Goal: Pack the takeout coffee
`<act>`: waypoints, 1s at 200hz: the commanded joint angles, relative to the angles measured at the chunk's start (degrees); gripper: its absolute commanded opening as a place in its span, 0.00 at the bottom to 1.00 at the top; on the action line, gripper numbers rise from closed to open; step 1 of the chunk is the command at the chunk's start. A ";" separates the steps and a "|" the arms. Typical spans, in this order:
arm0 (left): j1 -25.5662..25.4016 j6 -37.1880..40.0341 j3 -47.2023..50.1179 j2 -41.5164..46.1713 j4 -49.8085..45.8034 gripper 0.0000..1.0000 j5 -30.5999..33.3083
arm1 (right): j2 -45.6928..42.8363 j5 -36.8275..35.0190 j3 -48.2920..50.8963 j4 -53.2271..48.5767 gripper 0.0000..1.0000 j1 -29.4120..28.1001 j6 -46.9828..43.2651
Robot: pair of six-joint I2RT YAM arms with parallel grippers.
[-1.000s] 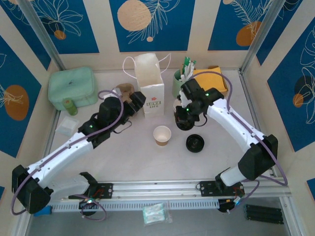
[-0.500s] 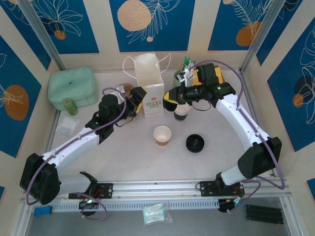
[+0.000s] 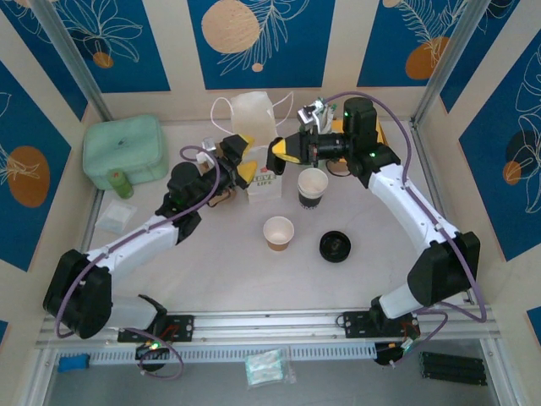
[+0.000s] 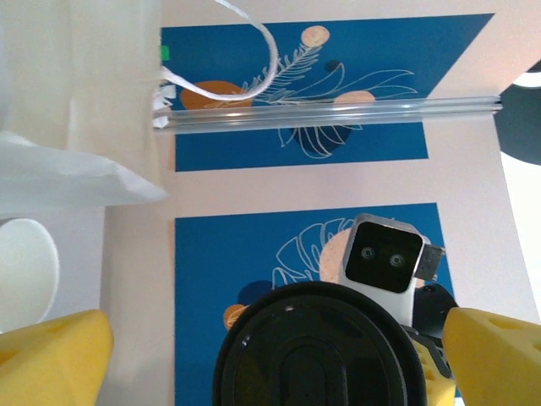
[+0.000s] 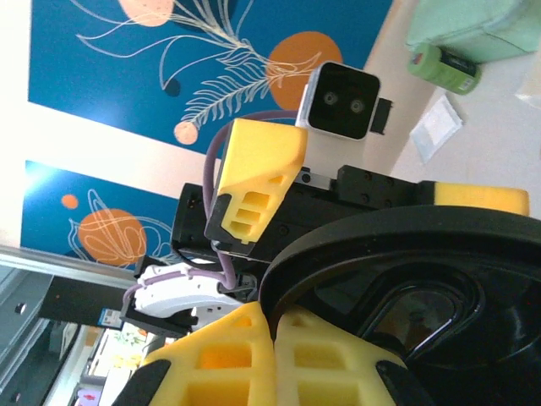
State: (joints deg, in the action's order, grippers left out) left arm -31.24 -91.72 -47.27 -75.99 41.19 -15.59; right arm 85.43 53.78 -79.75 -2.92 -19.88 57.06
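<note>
Packing not yet under way
Brown cup (image 3: pixel 278 233) sitting unbagged on counter (image 3: pixel 211 258); R pincer (image 3: pixel 281 155) pinching black lid (image 4: pixel 313 355), L pincer (image 3: pixel 245 159) gaping wide.

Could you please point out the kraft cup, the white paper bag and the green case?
kraft cup (image 3: pixel 278 230): top external, cream inside.
white paper bag (image 3: pixel 254 114): top external, upper part.
green case (image 3: pixel 124 148): top external, top face.

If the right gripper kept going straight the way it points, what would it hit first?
Most likely the left gripper, facing it head-on: the black lid held by the right gripper sits just short of the left one's open fingers.
</note>
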 commanded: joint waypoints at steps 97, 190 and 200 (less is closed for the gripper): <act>-2.70 -3.47 -5.00 -2.20 6.96 0.95 -2.52 | 3.50 5.40 -0.94 14.76 0.00 -2.20 5.75; -4.57 -4.61 -5.02 -4.42 9.62 0.85 -1.42 | 3.27 5.71 -0.20 15.57 0.00 -1.95 5.88; -4.64 -4.69 -4.95 -4.43 9.74 0.84 -1.22 | 3.21 5.67 -0.02 15.57 0.00 -1.86 5.88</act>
State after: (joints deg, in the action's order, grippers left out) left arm -35.07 -96.12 -50.48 -80.12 47.75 -16.69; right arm 88.73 58.13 -79.75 11.57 -21.76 62.63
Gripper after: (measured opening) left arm 0.850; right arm 0.051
